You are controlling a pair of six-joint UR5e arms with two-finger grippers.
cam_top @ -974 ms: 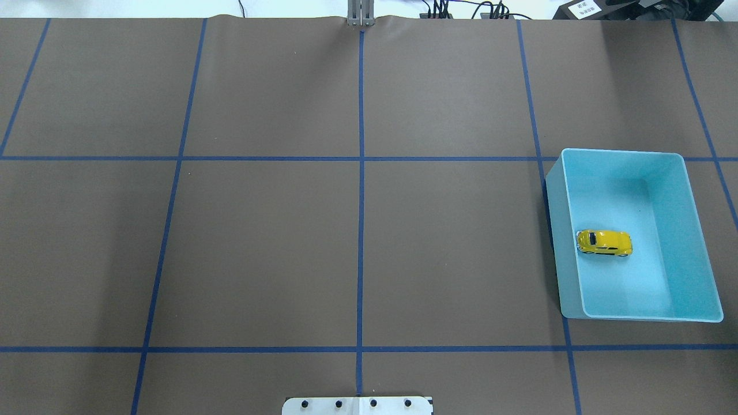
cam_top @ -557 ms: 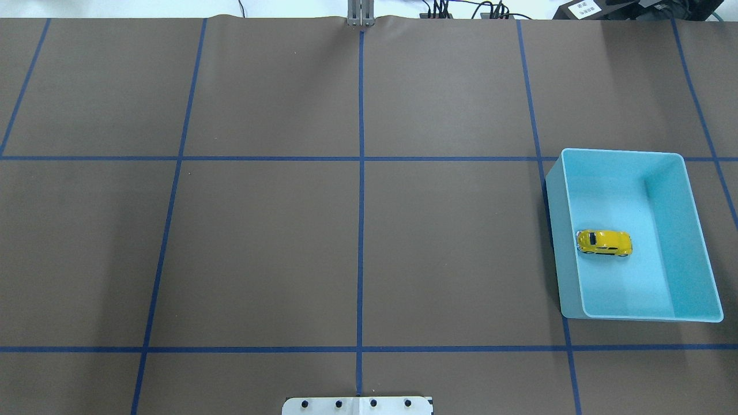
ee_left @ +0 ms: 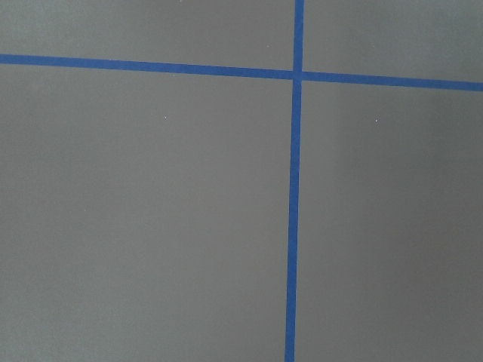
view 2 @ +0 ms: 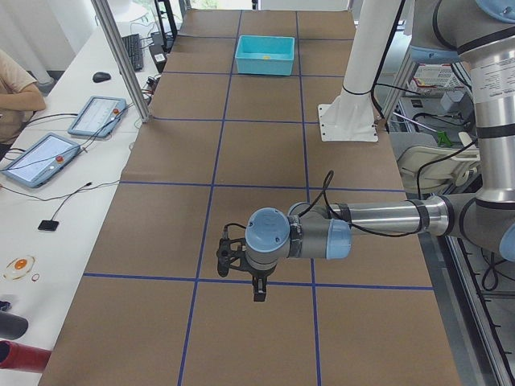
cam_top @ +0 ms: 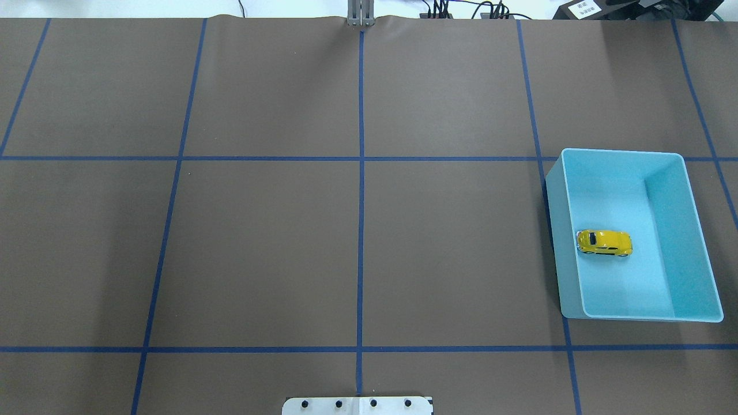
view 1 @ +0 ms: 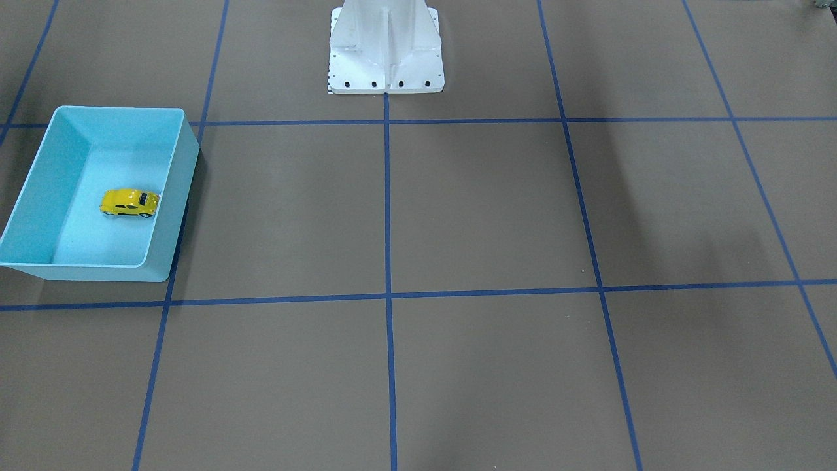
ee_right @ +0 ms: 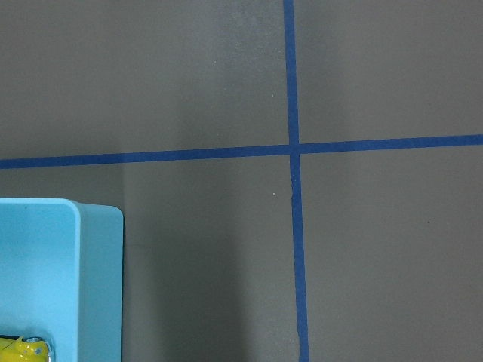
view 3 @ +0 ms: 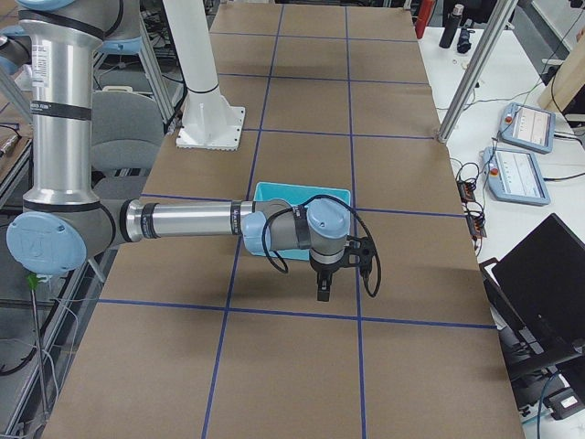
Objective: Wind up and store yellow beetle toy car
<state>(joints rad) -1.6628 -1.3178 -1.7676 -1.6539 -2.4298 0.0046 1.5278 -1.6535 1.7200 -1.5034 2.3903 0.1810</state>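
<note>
Seen from the table's left end, the left arm reaches out level over the brown mat [view 2: 161, 201], wrist bent so the left gripper [view 2: 259, 291] points straight down above bare paper; how far its claw is parted cannot be told. Past the white pedestal [view 2: 354, 96] sits the light-blue bin [cam_top: 686, 242], with the yellow beetle toy car [cam_top: 604, 242] on its wheels inside, close to the wall facing the table's middle. Just beyond, the right gripper [view 3: 323, 288] hangs downward off a level forearm, and its opening cannot be judged either.
</note>
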